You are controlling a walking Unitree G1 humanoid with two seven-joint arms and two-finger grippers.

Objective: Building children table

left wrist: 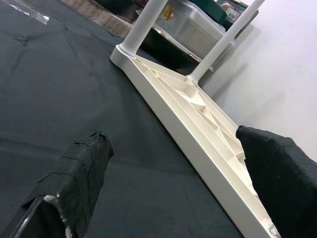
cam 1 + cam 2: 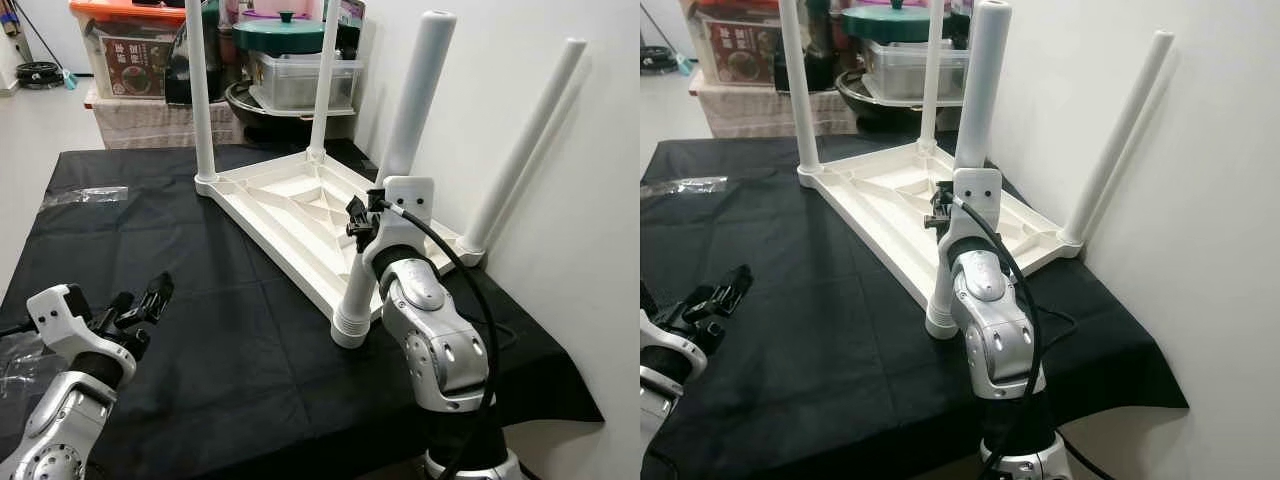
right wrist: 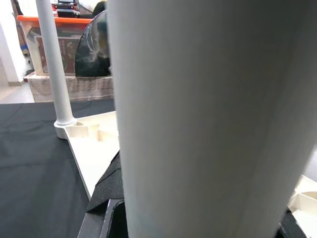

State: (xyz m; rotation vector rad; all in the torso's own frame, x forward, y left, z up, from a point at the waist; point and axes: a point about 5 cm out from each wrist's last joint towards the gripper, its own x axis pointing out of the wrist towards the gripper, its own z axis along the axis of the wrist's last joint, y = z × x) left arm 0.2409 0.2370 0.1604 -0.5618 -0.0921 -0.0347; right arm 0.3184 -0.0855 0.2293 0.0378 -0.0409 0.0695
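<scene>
Your black cloth (image 2: pixel 200 330) covers the whole worktop, and on it the white children's table (image 2: pixel 300 215) lies upside down, ribbed underside up, hard against the white wall (image 2: pixel 560 150) on your right. All four legs are standing in their corner sockets; the two far ones run out of the top of the head views, so you can't see their ends. Your right gripper (image 2: pixel 362 228) is up against the near leg (image 2: pixel 395 170), fingers clenched around it about halfway up; its own wrist housing hides the fingertips in the head views, and the wrist view gives you mostly white tube with black padding at the edges. Your left gripper (image 2: pixel 140 305) hovers low over the cloth at the near left, fingers spread and empty. Behind the table, an orange-lidded storage bin (image 2: pixel 125 50) carries a printed label, but the writing is too small to read. A clear plastic bag (image 2: pixel 85 196) lies flat on the cloth's far left.
</scene>
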